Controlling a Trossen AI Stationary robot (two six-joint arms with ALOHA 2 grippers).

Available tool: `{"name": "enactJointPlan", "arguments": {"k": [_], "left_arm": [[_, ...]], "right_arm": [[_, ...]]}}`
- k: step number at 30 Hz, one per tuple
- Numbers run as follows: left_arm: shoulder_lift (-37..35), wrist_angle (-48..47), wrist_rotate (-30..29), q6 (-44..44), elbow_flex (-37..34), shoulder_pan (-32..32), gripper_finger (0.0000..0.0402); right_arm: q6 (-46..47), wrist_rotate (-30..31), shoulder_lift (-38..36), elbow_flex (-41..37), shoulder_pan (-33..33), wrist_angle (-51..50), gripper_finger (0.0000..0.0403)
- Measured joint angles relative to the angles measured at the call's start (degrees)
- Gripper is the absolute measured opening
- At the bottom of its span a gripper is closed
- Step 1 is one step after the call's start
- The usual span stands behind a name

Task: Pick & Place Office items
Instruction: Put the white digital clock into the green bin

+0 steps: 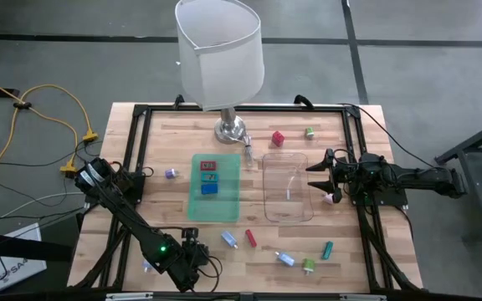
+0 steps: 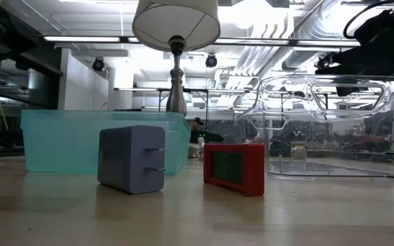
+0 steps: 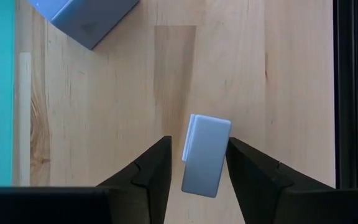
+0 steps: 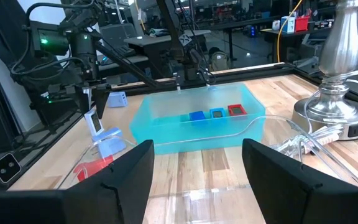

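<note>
A grey concrete floor [image 1: 40, 58] is spreading around the wooden table [image 1: 157, 142], with dark seams running across it. Yellow cables [image 1: 53, 104] are lying on the floor to the left. A table lamp with a white shade [image 1: 221, 52] and silver base [image 1: 231, 130] is standing at the table's far edge. Overhead, strip lights [image 2: 81, 38] are glowing and silver ducts [image 2: 279, 41] are running along the ceiling. Workbenches [image 4: 241, 25] are standing farther off in the room.

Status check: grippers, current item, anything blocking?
Left gripper low at the table's near edge, fingers astride a light blue piece, not visibly clamped. Right gripper open, empty, beside the clear tray. Nothing blocking.
</note>
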Motion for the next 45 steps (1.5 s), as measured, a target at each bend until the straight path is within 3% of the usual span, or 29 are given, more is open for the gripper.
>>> {"name": "enactJointPlan", "arguments": {"k": [7,17,39,45], "left_arm": [[0.0,0.0,0.01,0.02,0.0,0.0,0.0137],[0.0,0.02,0.02,0.02,0.0,0.0,0.009],[0.0,1.55,-1.22,2.28,0.07,-0.28,0.0086],[0.0,1.62,-1.2,2.32,0.09,-0.28,0.0062]], "right_arm": [[0.0,0.0,0.0,-0.01,0.0,0.01,0.0232],[0.0,0.0,0.0,-0.01,0.02,0.01,0.0232],[0.0,0.0,0.0,0.01,0.0,0.01,0.0232],[0.0,0.02,0.0,0.01,0.02,0.01,0.0232]]}}
